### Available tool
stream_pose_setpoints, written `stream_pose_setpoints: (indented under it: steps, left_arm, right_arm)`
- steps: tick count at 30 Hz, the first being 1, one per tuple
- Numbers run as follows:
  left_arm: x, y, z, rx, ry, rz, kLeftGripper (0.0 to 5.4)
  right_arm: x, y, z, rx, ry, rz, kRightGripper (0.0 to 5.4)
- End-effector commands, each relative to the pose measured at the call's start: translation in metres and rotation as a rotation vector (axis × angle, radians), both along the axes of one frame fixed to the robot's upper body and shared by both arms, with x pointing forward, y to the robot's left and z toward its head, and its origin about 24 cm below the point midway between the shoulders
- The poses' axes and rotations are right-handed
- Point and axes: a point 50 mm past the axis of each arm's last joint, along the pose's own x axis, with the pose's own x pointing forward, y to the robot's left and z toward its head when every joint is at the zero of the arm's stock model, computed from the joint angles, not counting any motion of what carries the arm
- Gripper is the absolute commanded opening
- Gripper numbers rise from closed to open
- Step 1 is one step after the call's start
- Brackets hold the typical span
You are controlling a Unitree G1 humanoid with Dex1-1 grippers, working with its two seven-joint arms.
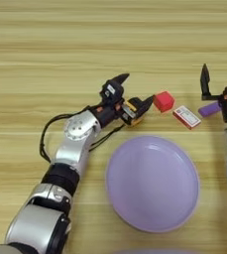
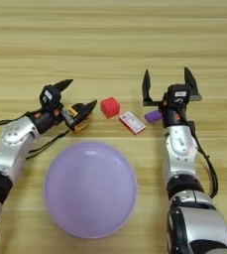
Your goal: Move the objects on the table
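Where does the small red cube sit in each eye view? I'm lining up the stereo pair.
Left eye view: the small red cube lies right of centre, above the plate's upper right rim.
Right eye view: it lies at mid-picture.
Shared landmark: the small red-and-white box just to its lower right.

The desk [image 1: 110, 39] looks like light wood with long horizontal grain lines, and its finish is smooth and matt. The lilac plate [image 2: 90, 188] seems to be smooth plastic with a soft sheen. The red cube [image 2: 110, 106] has a plain, even surface, maybe plastic or painted. The small red-and-white box [image 2: 132, 122] looks like printed cardboard. The purple block [image 2: 153, 116] is smooth and matt. The tape measure [image 1: 133, 110] has a yellow-and-black casing, apparently hard plastic. Both arms have silver shells with a metallic shine and black joints; the fingers [image 2: 146, 84] are matt black.
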Motion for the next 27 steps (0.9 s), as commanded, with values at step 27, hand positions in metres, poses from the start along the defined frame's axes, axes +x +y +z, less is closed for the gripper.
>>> stream_pose_setpoints:
  steps: [27]
  left_arm:
    - [0.007, 0.08, 0.033, -0.147, -0.273, 0.685, 5.37]
  right_arm:
    - [0.006, 0.005, 0.003, -0.016, 0.006, 0.011, 5.4]
